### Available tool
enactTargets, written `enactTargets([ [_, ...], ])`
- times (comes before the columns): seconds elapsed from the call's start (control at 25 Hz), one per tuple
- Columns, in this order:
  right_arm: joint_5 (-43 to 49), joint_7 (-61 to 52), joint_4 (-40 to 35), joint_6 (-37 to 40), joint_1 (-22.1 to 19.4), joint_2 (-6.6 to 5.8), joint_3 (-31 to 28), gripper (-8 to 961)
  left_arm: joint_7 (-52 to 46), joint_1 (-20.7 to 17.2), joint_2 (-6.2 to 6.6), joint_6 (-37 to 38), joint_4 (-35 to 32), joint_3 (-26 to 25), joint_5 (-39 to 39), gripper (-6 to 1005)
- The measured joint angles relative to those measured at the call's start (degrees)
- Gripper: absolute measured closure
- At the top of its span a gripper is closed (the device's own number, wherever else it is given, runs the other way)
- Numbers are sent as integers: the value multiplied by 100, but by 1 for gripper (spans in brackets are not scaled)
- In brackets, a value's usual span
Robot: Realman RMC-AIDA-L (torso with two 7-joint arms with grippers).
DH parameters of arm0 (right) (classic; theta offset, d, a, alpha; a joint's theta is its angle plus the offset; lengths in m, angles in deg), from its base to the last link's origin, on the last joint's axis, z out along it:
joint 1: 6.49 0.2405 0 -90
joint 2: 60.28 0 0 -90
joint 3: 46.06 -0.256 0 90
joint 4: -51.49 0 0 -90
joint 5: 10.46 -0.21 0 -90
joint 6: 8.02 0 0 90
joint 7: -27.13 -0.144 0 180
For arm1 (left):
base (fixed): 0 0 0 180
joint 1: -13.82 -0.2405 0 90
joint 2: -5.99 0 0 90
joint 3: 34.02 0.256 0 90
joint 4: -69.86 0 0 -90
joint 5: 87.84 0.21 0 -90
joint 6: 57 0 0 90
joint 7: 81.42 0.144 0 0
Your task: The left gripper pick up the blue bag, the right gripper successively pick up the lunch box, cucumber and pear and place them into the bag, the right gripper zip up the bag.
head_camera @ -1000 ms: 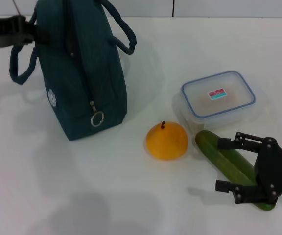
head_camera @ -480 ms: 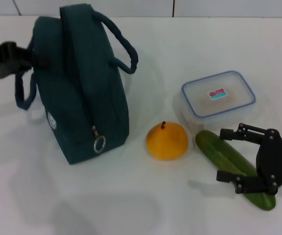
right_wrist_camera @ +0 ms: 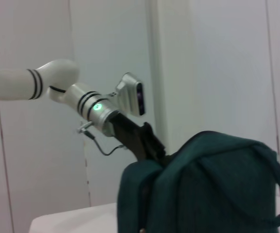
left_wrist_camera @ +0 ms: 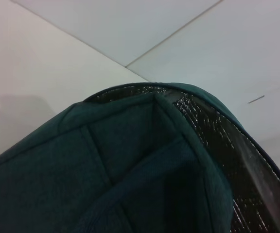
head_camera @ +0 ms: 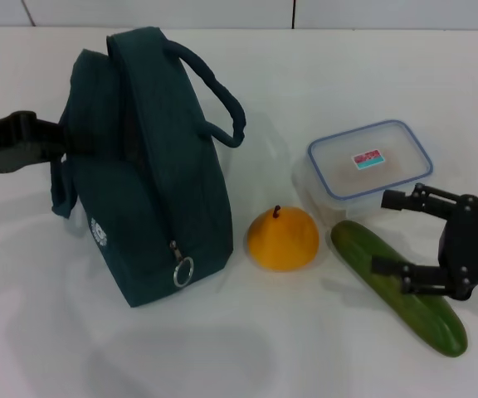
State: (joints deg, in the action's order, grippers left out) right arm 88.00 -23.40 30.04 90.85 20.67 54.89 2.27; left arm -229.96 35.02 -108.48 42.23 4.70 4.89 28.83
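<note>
The blue bag (head_camera: 152, 191) stands on its side at the left of the white table, zipper ring toward me and one handle looping to the right. My left gripper (head_camera: 59, 139) is shut on the bag's left edge; the right wrist view shows that left gripper (right_wrist_camera: 149, 143) clamped on the blue bag (right_wrist_camera: 203, 189). The lower part of the left wrist view is filled by the blue bag (left_wrist_camera: 130, 160) and its shiny lining. My right gripper (head_camera: 384, 232) hangs open over the far end of the cucumber (head_camera: 397, 286), just in front of the lunch box (head_camera: 370, 160). The pear (head_camera: 283, 238) sits between bag and cucumber.
The white table (head_camera: 322, 66) runs back to a tiled wall. Bare table surface lies in front of the bag and pear, and behind the lunch box.
The bag has moved down and to the right, nearer the pear, carried by the left gripper. The right gripper has risen from the cucumber's near end toward the lunch box.
</note>
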Motion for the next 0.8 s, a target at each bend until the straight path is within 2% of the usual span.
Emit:
enactTargets([
  [0.2,-153,-17,0,-84,-6,-8,-9,127,-28,-144,-97,82,-301,15,7,944],
  [0.36,-261,-303,0,-314,4,-19,-164,128,19,-121,-155,84,-347,20,8,945],
  [0.52,-350,-800,1,-639,15,-28,-640,128,74,-101,-210,85,-348,54,25,945],
  [0.64,-411,-1413,0,-912,10,-80,-1144,128,74,-95,-234,86,-349,67,-3,945],
  [0.8,-438,-2472,14,-1670,82,-112,-1619,129,72,-92,-270,95,-367,78,-121,945],
])
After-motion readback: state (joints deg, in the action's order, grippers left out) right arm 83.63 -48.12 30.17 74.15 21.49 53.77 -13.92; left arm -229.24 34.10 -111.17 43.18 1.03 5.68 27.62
